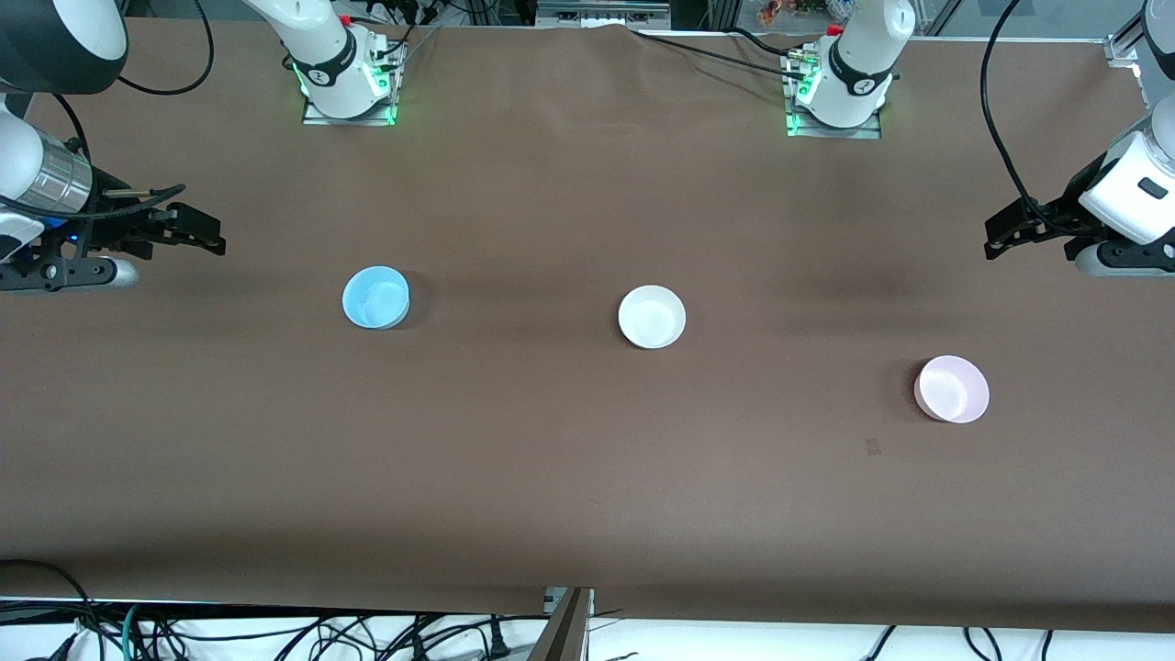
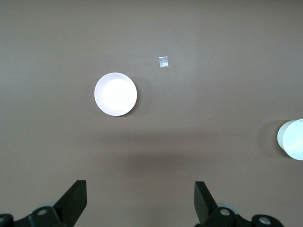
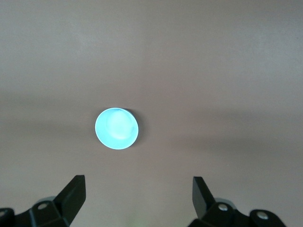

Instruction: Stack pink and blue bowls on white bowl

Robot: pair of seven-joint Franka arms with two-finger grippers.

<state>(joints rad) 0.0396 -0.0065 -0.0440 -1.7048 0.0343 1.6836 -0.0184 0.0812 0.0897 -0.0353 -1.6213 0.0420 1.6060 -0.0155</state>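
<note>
Brown worktop [image 1: 587,477] carries 3 separate bowls: blue bowl [image 1: 375,296], white bowl [image 1: 652,317], pink bowl [image 1: 952,388]. Left gripper [image 1: 1010,234] and right gripper [image 1: 197,234] wait over opposite end edges, fingers wide open, empty.

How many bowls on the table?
3, none stacked. Blue bowl toward the right arm's end; white bowl mid-table; pink bowl toward the left arm's end, nearest the front camera. None looks hidden.
</note>
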